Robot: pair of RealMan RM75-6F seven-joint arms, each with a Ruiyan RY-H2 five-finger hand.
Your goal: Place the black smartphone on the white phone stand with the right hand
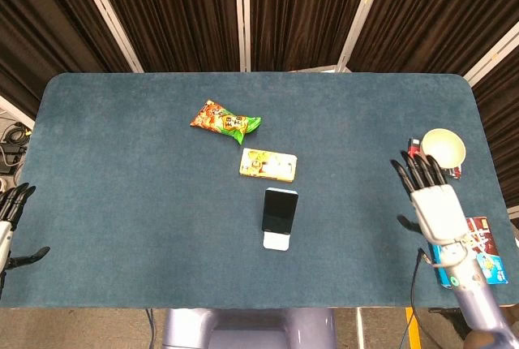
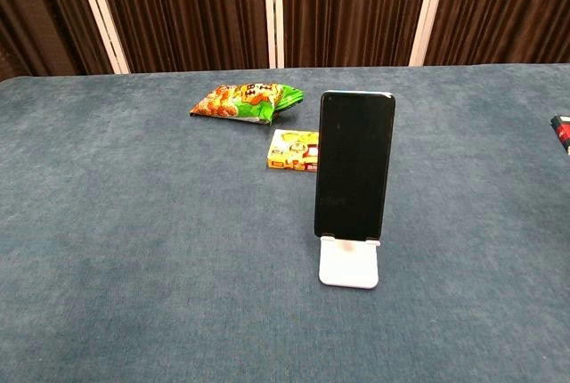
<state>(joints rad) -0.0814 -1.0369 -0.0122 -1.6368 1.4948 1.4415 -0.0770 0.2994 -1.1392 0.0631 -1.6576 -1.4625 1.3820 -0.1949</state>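
Note:
The black smartphone (image 1: 280,208) (image 2: 354,167) stands upright on the white phone stand (image 1: 276,241) (image 2: 349,263) near the table's front middle. Nothing touches it. My right hand (image 1: 431,202) hovers far to the right of the phone, fingers spread and holding nothing; the chest view does not show it. My left hand (image 1: 10,223) sits at the far left edge of the head view, off the table, fingers apart and empty.
A green and orange snack bag (image 1: 226,120) (image 2: 247,101) and a yellow box (image 1: 268,165) (image 2: 293,151) lie behind the phone. A cream bowl (image 1: 443,148) on a dark packet and a blue box (image 1: 480,252) sit at the right edge, near my right hand.

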